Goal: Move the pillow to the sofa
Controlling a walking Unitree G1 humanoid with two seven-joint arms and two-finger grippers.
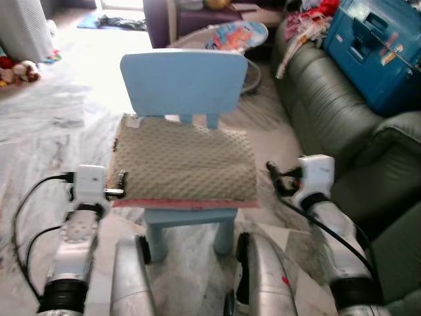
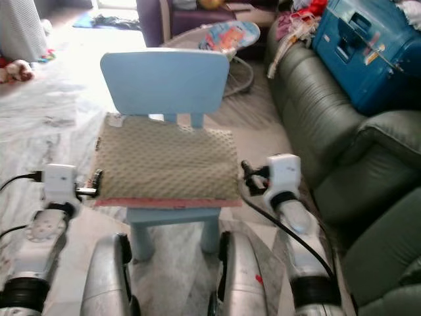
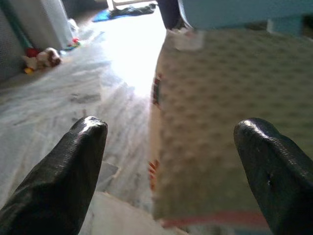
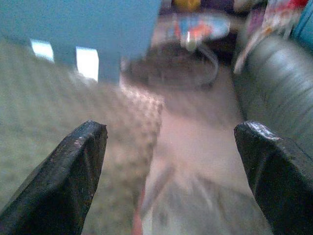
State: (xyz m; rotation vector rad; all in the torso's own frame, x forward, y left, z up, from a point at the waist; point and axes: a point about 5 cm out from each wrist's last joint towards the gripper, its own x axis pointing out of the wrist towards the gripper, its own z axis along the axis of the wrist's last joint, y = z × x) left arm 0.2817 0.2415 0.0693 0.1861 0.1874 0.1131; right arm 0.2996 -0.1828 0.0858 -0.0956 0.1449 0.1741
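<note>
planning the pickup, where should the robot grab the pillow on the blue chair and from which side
Probably by its two short side edges, one gripper on each. The pillow lies flat on the blue chair, overhanging the seat at both sides, and the left gripper and right gripper flank those edges, open. The chair back blocks the far side.

You won't find any words, numbers or signs here that you can read. The small white tag (image 1: 133, 122) on the bumpy grey-green pillow (image 1: 184, 158), at about 10 o'clock on the pillow, is too small and blurry to make out. The big blue plastic case (image 1: 378, 49) on the dark green leather sofa (image 1: 329, 105), at about 2 o'clock from the pillow, shows no letters you can read either.
</note>
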